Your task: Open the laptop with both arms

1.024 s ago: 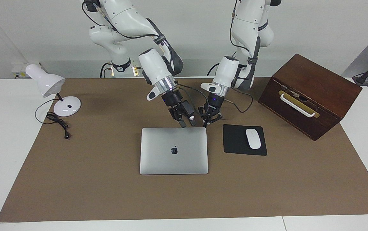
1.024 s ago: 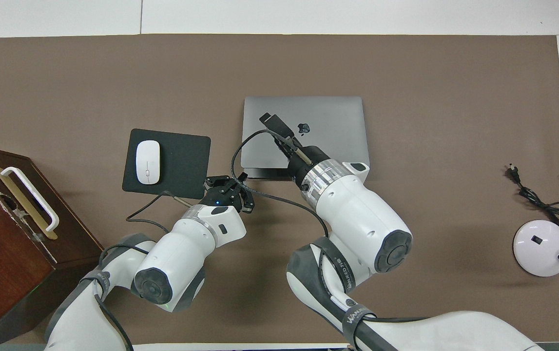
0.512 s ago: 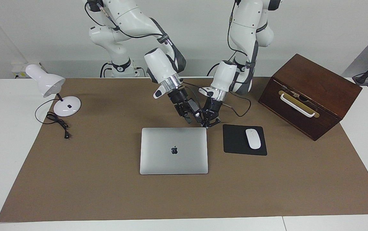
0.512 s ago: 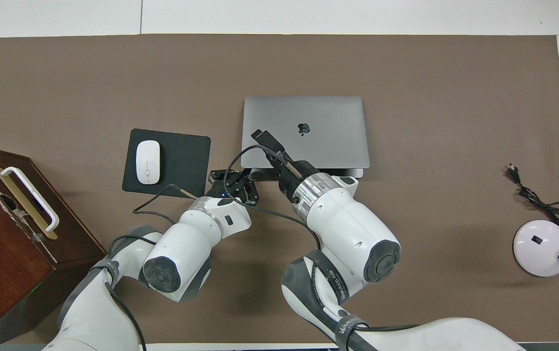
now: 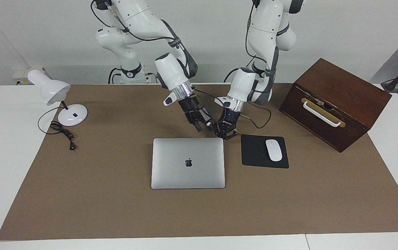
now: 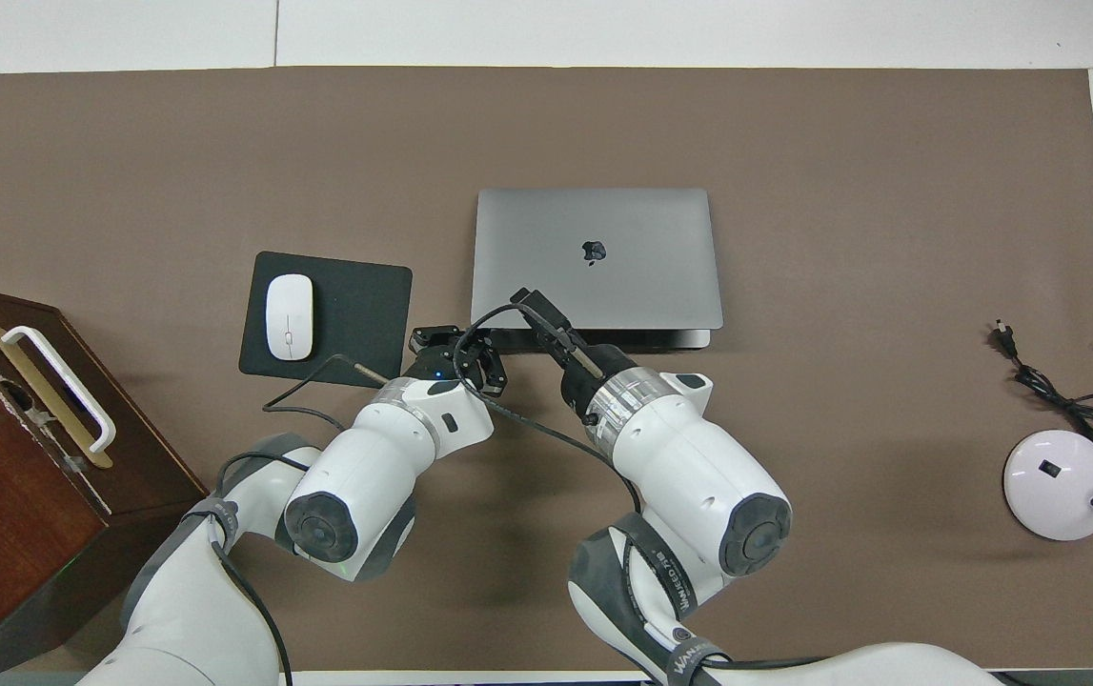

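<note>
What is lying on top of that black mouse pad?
A white mouse lies on the black mouse pad, toward the wooden box's end. The rest of the pad is bare. Whatever is under the mouse or the pad is covered.

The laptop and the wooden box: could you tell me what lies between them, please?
Between the laptop and wooden box lies the black mouse pad carrying a white mouse, clearest in the facing view.

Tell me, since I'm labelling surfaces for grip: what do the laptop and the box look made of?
Laptop: apparently metal, matte silver-grey, judging by its even, soft sheen. Box: apparently wood with a dark brown, slightly glossy finish; its handle looks like white plastic.
</note>
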Tool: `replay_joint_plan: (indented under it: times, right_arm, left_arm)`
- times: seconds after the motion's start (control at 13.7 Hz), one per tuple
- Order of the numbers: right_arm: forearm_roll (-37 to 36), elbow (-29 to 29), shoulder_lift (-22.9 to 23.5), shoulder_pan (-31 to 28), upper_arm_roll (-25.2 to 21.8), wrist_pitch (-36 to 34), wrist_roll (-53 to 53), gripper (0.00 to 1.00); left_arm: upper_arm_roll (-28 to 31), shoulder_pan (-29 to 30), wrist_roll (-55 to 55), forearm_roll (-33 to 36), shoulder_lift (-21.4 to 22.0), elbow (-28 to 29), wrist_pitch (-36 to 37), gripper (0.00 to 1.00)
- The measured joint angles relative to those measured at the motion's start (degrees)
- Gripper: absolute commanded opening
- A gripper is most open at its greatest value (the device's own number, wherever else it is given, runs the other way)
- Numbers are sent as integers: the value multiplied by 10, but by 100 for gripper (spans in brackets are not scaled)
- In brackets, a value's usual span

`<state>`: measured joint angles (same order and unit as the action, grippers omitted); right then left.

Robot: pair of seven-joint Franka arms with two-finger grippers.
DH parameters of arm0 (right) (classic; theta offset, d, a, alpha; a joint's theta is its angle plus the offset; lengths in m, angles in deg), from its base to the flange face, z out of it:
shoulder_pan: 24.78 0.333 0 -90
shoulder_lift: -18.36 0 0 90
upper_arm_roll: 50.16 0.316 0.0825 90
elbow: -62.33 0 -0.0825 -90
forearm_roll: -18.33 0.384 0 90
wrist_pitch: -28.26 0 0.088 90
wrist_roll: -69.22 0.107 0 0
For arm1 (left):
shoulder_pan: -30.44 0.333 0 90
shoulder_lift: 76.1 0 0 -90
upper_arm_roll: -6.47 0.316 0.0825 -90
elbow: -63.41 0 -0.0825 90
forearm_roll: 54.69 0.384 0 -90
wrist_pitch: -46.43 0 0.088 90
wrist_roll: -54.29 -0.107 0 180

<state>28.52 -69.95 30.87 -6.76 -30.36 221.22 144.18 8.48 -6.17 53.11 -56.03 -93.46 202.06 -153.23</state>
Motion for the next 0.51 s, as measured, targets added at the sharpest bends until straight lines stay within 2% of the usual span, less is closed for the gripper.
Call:
replay_joint_plan:
  times: [0.51]
  right_arm:
    - [0,-44,-20,-3,-4,1,-6,100]
  left_arm:
    - [3,1,0,0,-15,-14,0,0]
